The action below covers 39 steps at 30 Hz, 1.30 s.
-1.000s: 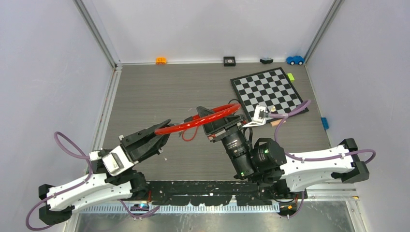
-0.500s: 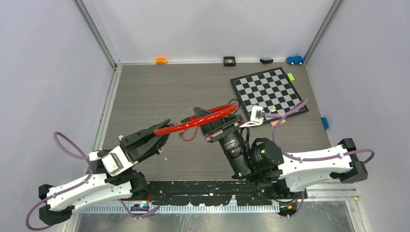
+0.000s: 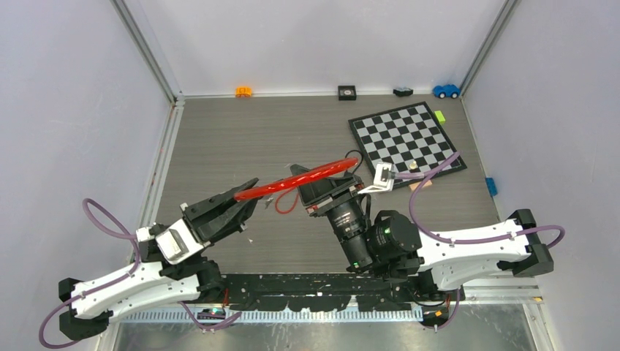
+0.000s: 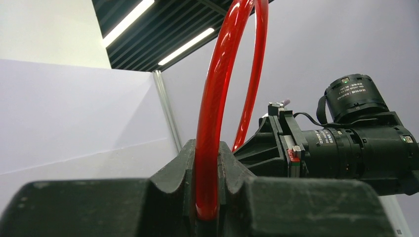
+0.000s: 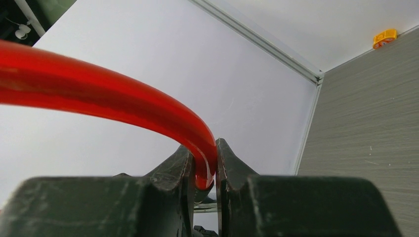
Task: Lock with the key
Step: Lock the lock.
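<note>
1. Left claw [image 3: 245, 192]: clenched on red cable loop [image 3: 300, 180] at its left end. In the left wrist view, cable seated deep in the notch between both fingers [image 4: 232, 173].
2. Right claw [image 3: 319, 184]: likewise clenched on the same loop, further along towards its right end. In the right wrist view, cable pinched tight between the fingertips.
3. Red cable loop: slung between the two claws over the middle of the table [image 3: 241, 139], seemingly lifted clear of it, seen nearly edge-on, right end further back.
4. Thin red cord [image 3: 281, 205]: dangling beneath the loop, between the claws; purpose not clear.
5. Key and keyhole: not made out in any view; possibly hidden behind the right claw.
6. Further out: checkerboard [image 3: 406, 137] to the right rear, well apart from the loop; orange piece [image 3: 243, 91], small black square [image 3: 346, 92] and blue toy car [image 3: 446, 91] along the back wall; green block [image 3: 439, 115] at the board's edge.
7. Hazards, as judged:
   - Both claws occupied, none free for a key; release of either side likely to let the loop swing or sag.
   - Smooth round cable, prone to twisting or sliding within the notches under uneven pull.
   - Opposed pulling liable to bend the loop out of line with any lock body.
   - Dangling cord apt to snag on a finger.
</note>
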### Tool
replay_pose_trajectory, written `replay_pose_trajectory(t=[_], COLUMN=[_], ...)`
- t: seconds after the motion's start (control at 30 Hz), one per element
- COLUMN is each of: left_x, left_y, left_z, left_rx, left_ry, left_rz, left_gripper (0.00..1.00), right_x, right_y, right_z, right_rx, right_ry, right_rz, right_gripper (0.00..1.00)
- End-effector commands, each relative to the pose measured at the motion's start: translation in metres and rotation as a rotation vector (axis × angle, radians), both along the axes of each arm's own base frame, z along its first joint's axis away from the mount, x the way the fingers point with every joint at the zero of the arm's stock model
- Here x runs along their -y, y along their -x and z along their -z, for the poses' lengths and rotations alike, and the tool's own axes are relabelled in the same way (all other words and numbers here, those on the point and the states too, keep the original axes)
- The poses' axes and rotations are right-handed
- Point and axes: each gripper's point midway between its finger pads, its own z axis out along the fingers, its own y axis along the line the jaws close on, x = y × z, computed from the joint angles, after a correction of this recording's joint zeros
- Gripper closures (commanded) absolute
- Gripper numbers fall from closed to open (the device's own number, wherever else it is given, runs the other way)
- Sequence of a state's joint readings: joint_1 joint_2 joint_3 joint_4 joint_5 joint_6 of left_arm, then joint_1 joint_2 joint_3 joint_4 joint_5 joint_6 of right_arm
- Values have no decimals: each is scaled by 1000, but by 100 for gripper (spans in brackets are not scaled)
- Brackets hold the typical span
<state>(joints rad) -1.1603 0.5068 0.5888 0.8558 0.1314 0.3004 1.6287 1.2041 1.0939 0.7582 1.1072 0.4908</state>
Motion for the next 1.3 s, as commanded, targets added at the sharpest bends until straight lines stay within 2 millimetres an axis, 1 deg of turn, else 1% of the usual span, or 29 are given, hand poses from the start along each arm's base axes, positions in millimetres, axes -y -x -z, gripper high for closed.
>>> replay_pose_trajectory(t=[0.0,0.13,0.4,0.6,0.73,0.83,0.93,1.07,1.13,1.27], left_x=[-17,-13,-8,-11,-7,-6,-9,-14,-16,-18], left_y=[5,3,0,0,0,0,0,1,2,4], left_z=[-25,-22,-17,-18,-17,-17,-17,-17,-18,-17], left_rx=[42,41,33,37,35,36,36,35,37,41], left_ry=[93,75,56,63,55,56,60,61,62,55], left_rz=[-23,-28,-33,-40,-32,-29,-37,-44,-46,-43], left_gripper=[100,100,100,100,100,100,100,100,100,100], right_x=[-7,-15,-28,-30,-43,-51,-44,-28,-19,5], right_y=[1,2,8,9,16,18,15,9,7,1], right_z=[4,10,13,16,11,13,16,21,20,11], right_rx=[-65,-72,-59,-55,-31,-26,-28,-26,-18,0], right_ry=[-24,-14,7,16,26,29,28,22,18,-9], right_rz=[13,5,-37,-46,-94,-112,-88,-43,-19,28], right_gripper=[99,99,99,99,99,99,99,94,91,88])
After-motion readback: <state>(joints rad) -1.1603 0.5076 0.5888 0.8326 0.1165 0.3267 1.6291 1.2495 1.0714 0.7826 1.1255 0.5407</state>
